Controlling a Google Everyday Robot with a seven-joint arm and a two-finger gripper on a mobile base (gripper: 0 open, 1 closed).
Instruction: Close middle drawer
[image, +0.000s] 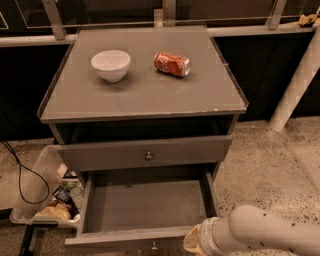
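The arm (272, 232) is a smooth, cream-white rounded tube dotted with a few small dark specks, ending in a ribbed white collar (212, 239). Beyond it the tan-yellow gripper (192, 242) sits at the bottom edge, right of centre.

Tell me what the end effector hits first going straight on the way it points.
Probably the open middle drawer, at its front panel's right corner; the end effector sits low right, aimed leftward at it. Depth is unclear.
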